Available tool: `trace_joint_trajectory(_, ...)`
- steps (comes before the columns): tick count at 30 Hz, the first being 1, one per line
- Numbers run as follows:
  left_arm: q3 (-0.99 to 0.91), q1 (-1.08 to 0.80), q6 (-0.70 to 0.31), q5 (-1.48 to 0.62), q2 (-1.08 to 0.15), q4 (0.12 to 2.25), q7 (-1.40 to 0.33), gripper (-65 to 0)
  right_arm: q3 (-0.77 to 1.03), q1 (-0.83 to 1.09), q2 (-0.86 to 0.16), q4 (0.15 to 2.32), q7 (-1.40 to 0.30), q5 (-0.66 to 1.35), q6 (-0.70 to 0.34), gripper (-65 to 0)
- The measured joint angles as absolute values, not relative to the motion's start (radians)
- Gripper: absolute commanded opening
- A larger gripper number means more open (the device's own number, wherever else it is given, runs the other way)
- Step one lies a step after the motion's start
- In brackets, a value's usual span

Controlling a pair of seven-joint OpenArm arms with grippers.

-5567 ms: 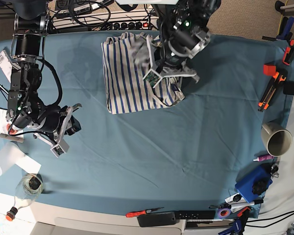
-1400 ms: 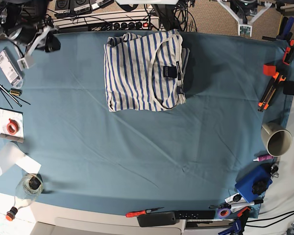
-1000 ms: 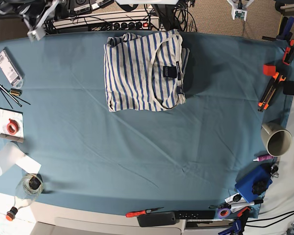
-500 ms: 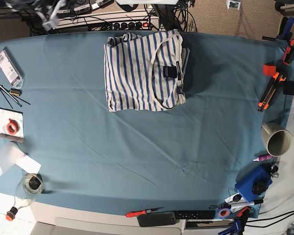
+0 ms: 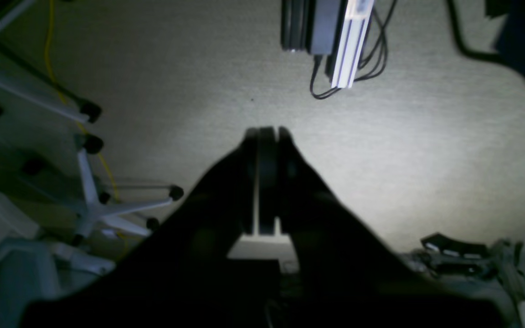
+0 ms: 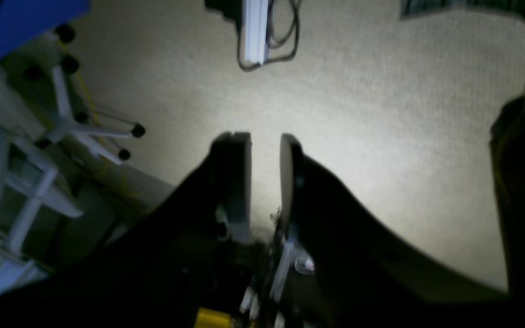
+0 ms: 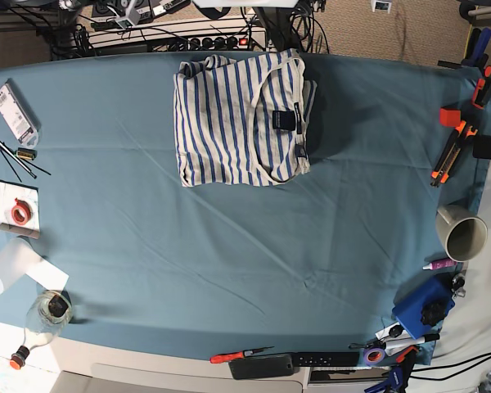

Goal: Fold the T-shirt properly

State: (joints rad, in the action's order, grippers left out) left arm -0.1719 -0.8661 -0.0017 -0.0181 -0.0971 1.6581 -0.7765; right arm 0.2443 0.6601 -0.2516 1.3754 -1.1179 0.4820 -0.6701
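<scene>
The T-shirt, white with thin blue stripes, lies folded into a rough rectangle at the far middle of the blue table cloth. Its dark label shows on top. Neither gripper is near it. Both wrist cameras look at beige carpet beyond the table. My left gripper has its fingers pressed together and holds nothing. My right gripper has a narrow gap between its fingers and is empty. In the base view only small bits of the arms show at the top edge.
Orange clamps, a mug and a blue box sit along the right edge. A tape roll, a white cup and a bottle sit at the left. A screwdriver lies at the front edge.
Both arms have pulled back past the table's far edge and are almost out of the base view. The left gripper, earlier on the shirt, has let go. The shirt lies still.
</scene>
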Motion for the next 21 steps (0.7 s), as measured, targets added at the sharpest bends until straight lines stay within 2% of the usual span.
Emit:
trace_joint_trajectory(12, -0.171, -0.685, -0.002, -0.004, -0.097, 1.237, -0.538, -65.0, 0.228, 0.406, -0.251, 0.978, -0.960, 0.403, -0.667, -52.9)
trace_joint_trajectory(17, -0.172, -0.624, -0.002, 0.012, -0.097, 1.071, -0.363, -65.0, 0.183, 0.342, -0.252, 0.846, -0.762, 0.234, -0.660, -52.9)
trace_joint_trajectory(21, -0.172, -0.576, -0.002, 0.055, -0.098, 0.921, -0.202, -65.0, 0.083, 0.313, -0.251, 0.770, -0.492, 0.068, -0.604, -52.9)
